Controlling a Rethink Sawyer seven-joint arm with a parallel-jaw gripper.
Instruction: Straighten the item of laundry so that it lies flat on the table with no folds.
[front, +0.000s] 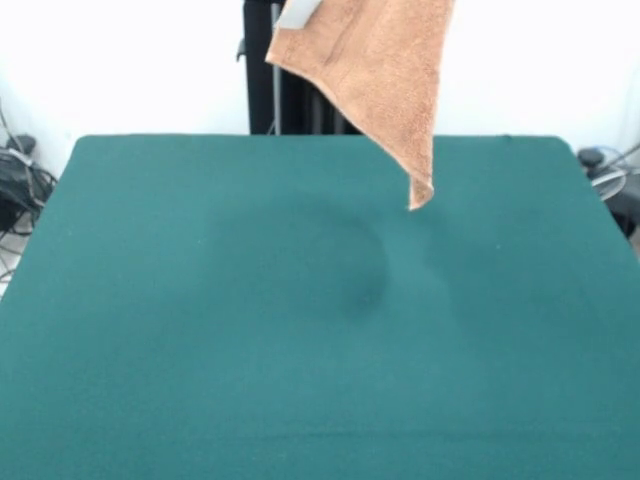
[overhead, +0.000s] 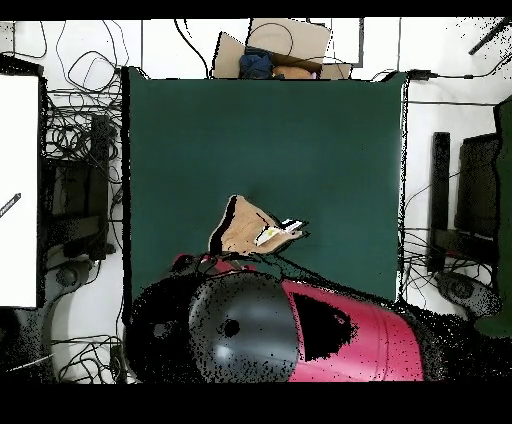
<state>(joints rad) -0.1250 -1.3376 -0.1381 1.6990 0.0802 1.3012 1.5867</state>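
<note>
Broadly, the bench (front: 200, 400) fills most of the front view, a big rectangle of dark green felt, bare over its whole visible top, with a faint darker smudge near the middle. From overhead the same green surface (overhead: 330, 150) runs from the cardboard clutter (overhead: 275, 50) at its far edge down to the robot's base, with tangled cables (overhead: 80, 130) on the floor along both long sides.

Next in size is the arm (overhead: 340, 345), red and black, bulking up from the bottom of the overhead view and reaching over the bench edge nearest the robot. The front view shows only the black pedestal (front: 290, 110) behind the far edge of the bench.

Smaller again, the towel (front: 385, 70) hangs in the air, clear of the bench. It is orange-tan terry cloth, draped diagonally from the top edge of the front view, broad above and narrowing to a single corner that points down and dangles over the far part of the bench without touching it. A pale band or tag shows at its upper left edge. Overhead, the towel (overhead: 240, 228) appears as a bunched tan shape just beyond the end of the arm, with white tags (overhead: 278, 233) at one side.

Smallest, the jaws: neither view shows them plainly, but they are pinching the cloth
</note>
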